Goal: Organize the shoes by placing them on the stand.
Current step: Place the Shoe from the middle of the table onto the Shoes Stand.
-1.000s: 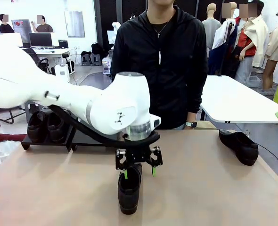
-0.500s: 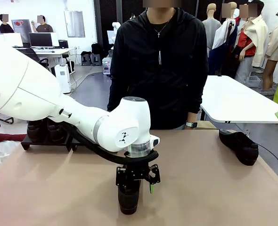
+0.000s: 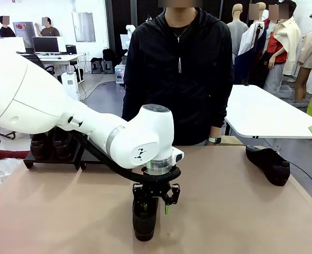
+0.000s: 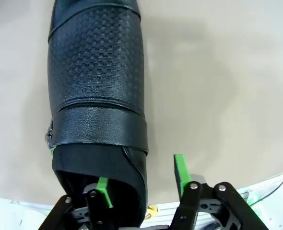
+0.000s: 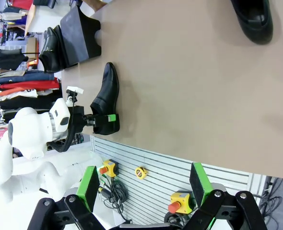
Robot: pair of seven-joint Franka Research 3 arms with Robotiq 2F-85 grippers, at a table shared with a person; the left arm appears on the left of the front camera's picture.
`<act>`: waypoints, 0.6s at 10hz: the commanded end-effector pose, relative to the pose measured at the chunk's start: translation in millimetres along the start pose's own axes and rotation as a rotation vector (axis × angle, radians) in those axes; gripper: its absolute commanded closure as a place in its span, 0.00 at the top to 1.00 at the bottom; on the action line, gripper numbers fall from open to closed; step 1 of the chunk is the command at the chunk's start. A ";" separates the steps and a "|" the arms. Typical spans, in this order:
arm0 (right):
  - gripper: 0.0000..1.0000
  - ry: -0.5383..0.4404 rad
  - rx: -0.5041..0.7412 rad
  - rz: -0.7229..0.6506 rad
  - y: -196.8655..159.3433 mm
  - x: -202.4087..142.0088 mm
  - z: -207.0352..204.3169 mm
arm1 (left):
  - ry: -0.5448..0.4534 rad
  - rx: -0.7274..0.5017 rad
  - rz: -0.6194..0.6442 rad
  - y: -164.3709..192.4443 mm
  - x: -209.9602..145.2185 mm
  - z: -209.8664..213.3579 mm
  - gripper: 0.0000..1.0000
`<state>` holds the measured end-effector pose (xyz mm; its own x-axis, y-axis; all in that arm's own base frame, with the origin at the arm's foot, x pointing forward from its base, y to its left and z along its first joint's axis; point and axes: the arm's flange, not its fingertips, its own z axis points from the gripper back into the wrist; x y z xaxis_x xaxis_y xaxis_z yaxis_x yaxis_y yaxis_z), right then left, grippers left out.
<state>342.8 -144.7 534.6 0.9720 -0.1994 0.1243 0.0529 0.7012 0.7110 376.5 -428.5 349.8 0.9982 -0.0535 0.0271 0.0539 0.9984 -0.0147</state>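
Note:
A black loafer [image 3: 145,222] lies at the table's near middle, toe away from the robot. My left gripper [image 3: 155,208] is down on its heel end. In the left wrist view the jaws straddle that shoe [image 4: 96,96]: one green finger [image 4: 102,186] is inside the opening, the other stands outside with a gap to the shoe's wall, so the left gripper [image 4: 141,179] is open. A second shoe [image 3: 269,164] lies at the far right. The stand [image 3: 45,162] at the far left holds a pair of shoes [image 3: 53,142]. My right gripper [image 5: 144,184] hangs open, off the table's near edge.
A person in a black hoodie [image 3: 180,74] stands at the far side, just behind the table edge. In the right wrist view one platform of the stand [image 5: 76,36] is bare. The tan tabletop [image 3: 235,211] is free between the two loose shoes.
The left gripper has come down over the shoe's heel end, and its jaws have narrowed around the shoe's side wall. The shoes have stayed where they were.

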 end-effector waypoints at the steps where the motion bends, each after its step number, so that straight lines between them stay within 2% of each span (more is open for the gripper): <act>1: 1.00 0.012 -0.006 0.026 -1.6 0.6 4.3 | -0.062 -0.002 -0.011 3.5 -4.8 0.8 0.00; 6: 1.00 0.012 -0.006 0.026 -1.6 0.6 4.3 | -0.082 -0.004 -0.016 4.8 -7.2 5.1 0.00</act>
<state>342.8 -144.7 534.6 0.9720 -0.1994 0.1244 0.0529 0.7012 0.7110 375.1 -429.6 354.7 0.9948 -0.0740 0.0700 0.0760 0.9968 -0.0254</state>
